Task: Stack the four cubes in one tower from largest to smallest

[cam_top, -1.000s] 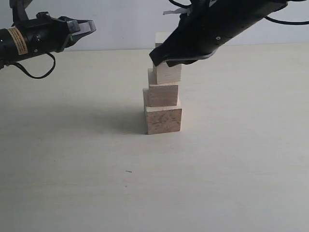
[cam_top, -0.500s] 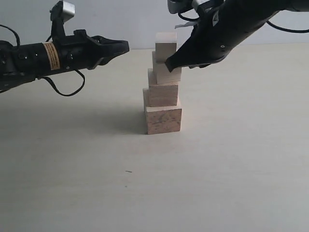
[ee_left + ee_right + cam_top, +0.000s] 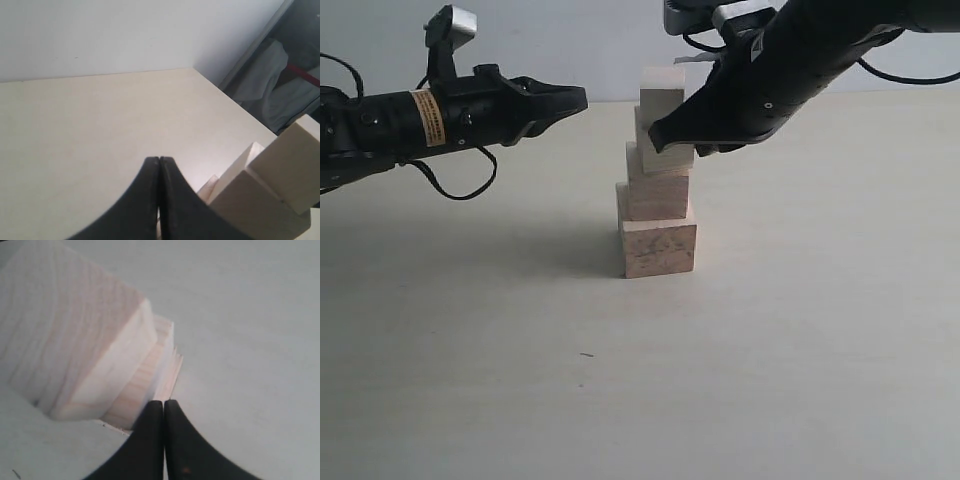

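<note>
The tower (image 3: 658, 195) stands mid-table, four pale wooden cubes stepped upward: the largest, grain-marked cube (image 3: 658, 248), the second cube (image 3: 657, 195), the third cube (image 3: 665, 155) and the smallest cube (image 3: 662, 88) on top. My right gripper (image 3: 655, 133) is shut and empty, its tip against the third cube's front. From above, the right wrist view shows the smallest cube (image 3: 70, 330) beside the right gripper (image 3: 163, 401). My left gripper (image 3: 582, 97) is shut and empty, hovering left of the tower at top-cube height. The left wrist view has the left gripper (image 3: 159, 159) and the stacked cubes (image 3: 250, 205) beside it.
The pale tabletop (image 3: 470, 350) stretches wide around the tower, with a white wall (image 3: 570, 40) behind it. The left wrist view shows the table's far corner with dark fabric (image 3: 280, 85) beyond the edge.
The left arm swung right toward the tower, then held still. The right gripper's tip drew back to the right, then came left again against the third cube.
</note>
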Controlling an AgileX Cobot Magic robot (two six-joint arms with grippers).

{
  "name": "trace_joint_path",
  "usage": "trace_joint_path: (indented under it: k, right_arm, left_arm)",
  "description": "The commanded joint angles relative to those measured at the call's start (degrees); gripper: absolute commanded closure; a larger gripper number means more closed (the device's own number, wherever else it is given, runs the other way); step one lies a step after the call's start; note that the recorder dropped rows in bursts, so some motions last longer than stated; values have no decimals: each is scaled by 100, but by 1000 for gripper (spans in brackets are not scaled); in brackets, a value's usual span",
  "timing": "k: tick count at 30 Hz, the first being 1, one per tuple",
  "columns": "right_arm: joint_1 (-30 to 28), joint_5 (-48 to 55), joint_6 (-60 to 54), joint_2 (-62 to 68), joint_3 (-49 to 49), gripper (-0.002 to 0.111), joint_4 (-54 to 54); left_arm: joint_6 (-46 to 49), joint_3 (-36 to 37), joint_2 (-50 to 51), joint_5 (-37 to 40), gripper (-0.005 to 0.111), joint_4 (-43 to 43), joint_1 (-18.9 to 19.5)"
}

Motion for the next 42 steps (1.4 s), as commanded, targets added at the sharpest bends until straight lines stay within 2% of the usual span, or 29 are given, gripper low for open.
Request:
trace_joint_path:
  k: [1,14,18,21,22,24,32,36,42]
  right_arm:
    - [-6,-57,-195,-14,-32,108,255]
    - [-6,-193,-200,-48,-32,108,270]
    - [-6,-37,256,-470,-32,108,-872]
    - [-6,-210,843,-809,-32,108,-1491]
    - [-6,-395,866,-928,-32,108,-1345]
    - [-6,-559,744,-983,-32,108,-876]
    - [-6,-601,-193,-895,-32,108,578]
    - [-6,-552,-204,-859,-32,108,704]
    - [-6,-827,-204,-678,-32,108,728]
  left_arm:
    - [13,-24,-4,-23,107,-58,-27]
    - [13,-24,-4,-35,107,-58,-27]
    - [10,-24,-4,-160,107,-58,-27]
    - [10,-24,-4,-747,107,-117,-27]
    - [37,-24,-4,-1137,107,-195,-27]
    - [37,-24,-4,-1433,107,-389,-27]
    - [-380,-24,-4,-1626,107,24,-27]
    - [-473,-24,-4,-1631,107,366,-27]
    - [-473,-24,-4,-1631,107,350,-27]
